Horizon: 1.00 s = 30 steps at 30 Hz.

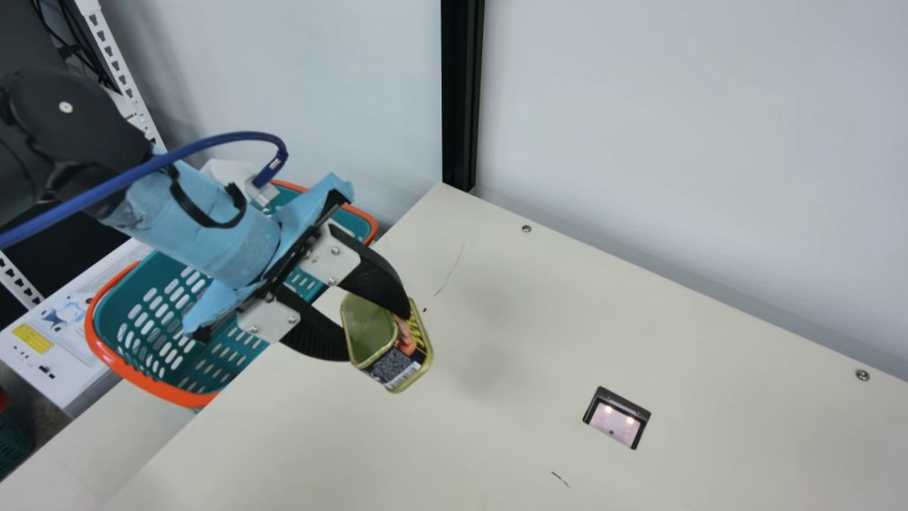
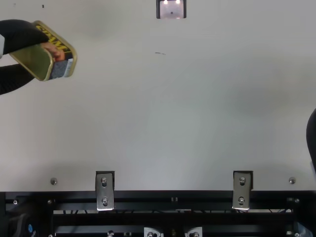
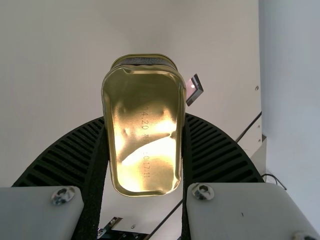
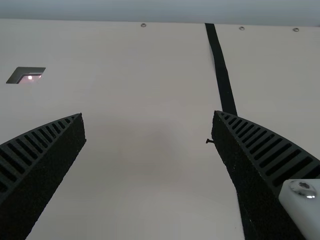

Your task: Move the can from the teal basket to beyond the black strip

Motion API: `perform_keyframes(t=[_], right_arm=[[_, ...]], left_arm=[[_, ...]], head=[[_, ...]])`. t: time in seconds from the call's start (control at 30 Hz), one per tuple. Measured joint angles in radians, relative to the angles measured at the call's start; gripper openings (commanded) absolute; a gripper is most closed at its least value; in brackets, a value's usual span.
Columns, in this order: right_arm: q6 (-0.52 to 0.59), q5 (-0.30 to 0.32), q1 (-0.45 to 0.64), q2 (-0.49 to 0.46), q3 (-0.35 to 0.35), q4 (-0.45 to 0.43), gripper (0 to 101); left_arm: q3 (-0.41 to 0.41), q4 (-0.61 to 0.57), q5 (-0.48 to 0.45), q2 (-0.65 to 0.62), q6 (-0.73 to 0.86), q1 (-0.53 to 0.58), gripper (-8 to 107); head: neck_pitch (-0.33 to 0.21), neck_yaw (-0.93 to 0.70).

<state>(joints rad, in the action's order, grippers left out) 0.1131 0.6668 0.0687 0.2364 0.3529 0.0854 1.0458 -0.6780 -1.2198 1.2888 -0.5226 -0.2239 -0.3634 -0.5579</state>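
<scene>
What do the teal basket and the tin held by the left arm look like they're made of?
The teal basket looks like moulded plastic with a smooth, slight sheen, judging by its slotted walls and orange rim. The can seems to be thin metal, gold-toned and glossy: its bare end shows bright reflections and small dents, though whether it's steel or aluminium I can't tell.

Glossy metal can [image 3: 142,120] (almost mirror-bright), smooth matt table [image 1: 532,319], plastic teal basket [image 1: 152,385]
</scene>
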Motion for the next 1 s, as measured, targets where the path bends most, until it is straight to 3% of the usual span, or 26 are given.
perform_keyframes(t=[1.0], right_arm=[[0.000, 0.000, 0.000, 0.000, 0.000, 0.000, 101]], left_arm=[[-0.013, 0.003, 0.000, -0.016, -0.001, 0.000, 10]], head=[[0.000, 0.000]])
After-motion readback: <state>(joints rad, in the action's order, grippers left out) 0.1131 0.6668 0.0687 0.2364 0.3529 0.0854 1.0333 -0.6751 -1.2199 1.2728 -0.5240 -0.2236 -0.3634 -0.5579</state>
